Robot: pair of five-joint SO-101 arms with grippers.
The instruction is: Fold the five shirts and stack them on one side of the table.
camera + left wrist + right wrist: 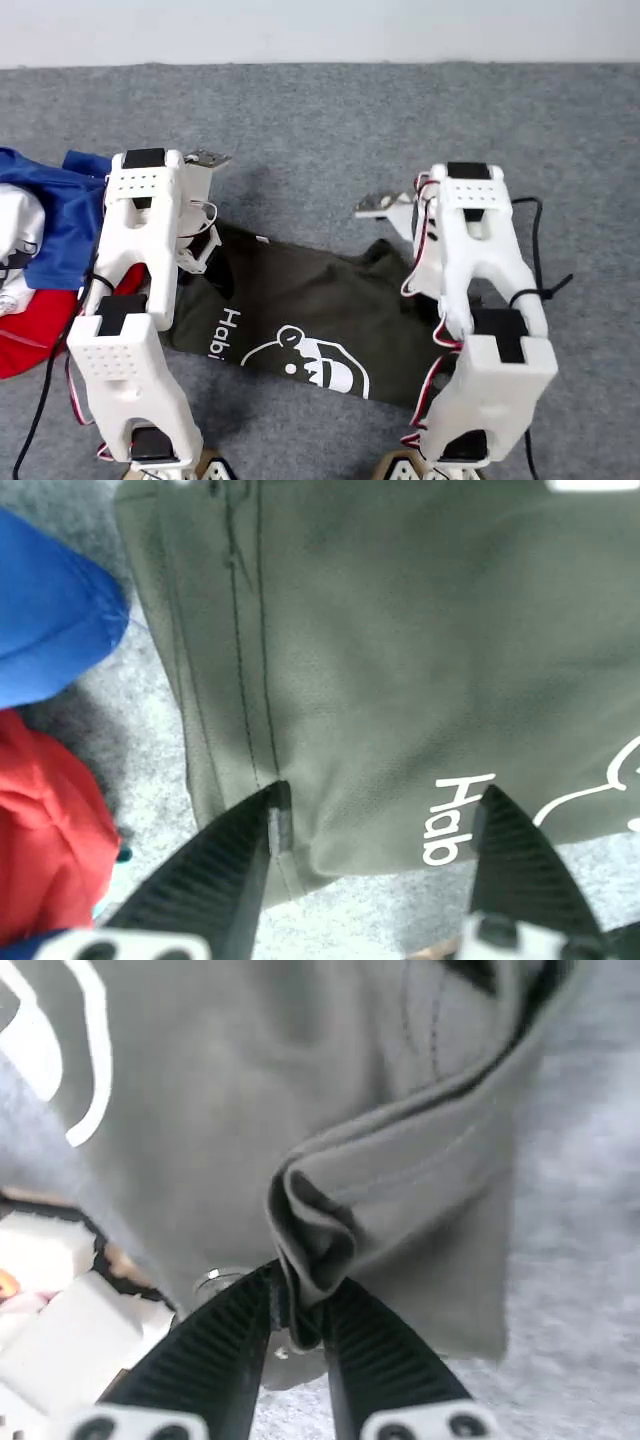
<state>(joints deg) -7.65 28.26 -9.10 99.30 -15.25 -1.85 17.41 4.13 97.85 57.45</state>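
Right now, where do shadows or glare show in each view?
High view: soft shadows of the arms on the grey table, no glare. Left wrist view: dark shadow on the table beside the red shirt. Right wrist view: deep shadow in the fold of the green shirt pinched by the right hand.

I see a dark olive-green fabric shirt (pixel 300 300) mid-table w/ white lettering and a white cartoon outline. At 9 o'clock: crumpled blue cloth shirt (pixel 65 215), red cloth shirt (pixel 25 335), white cloth shirt (pixel 14 222). Speckled grey felt table cover (pixel 330 130). White plastic arms (pixel 150 240), black motor blocks.
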